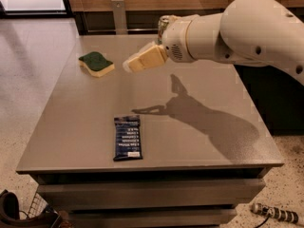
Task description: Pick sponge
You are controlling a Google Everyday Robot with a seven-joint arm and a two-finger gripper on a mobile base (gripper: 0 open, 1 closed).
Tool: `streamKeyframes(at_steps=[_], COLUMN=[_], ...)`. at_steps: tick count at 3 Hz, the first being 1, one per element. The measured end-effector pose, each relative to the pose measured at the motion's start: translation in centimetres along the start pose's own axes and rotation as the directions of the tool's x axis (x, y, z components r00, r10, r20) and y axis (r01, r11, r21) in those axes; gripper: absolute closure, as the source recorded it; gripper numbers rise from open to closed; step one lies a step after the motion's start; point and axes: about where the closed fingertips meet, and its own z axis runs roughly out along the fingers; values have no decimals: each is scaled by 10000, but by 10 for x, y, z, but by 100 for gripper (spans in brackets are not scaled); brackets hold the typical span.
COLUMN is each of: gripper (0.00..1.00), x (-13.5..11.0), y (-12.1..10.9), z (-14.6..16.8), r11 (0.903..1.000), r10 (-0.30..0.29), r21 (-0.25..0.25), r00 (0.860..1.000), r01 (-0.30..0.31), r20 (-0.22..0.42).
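The sponge [96, 63], dark green on top with pale yellow foam below, lies flat at the far left of the grey table [199, 141]. My gripper [129, 66], with pale yellow fingers, hangs above the table just right of the sponge, its tips pointing left toward it and a short gap away. It holds nothing. The white arm reaches in from the right.
A dark blue snack-bar wrapper [128, 137] lies near the table's front edge. A soda can [163, 26] stands at the back, mostly hidden behind the arm. A grey post [118, 13] stands behind the table. Speckled floor surrounds the left side.
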Motion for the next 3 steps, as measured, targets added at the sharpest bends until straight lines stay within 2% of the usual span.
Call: streamKeyframes(at_steps=[1, 3], gripper=[0, 0], x=[0, 23], y=[0, 10], z=[0, 93], r11=[10000, 9960], r10=[-1, 486], r21=[-1, -769], r00=[10000, 9982], r01=[1, -457], r20=[1, 363])
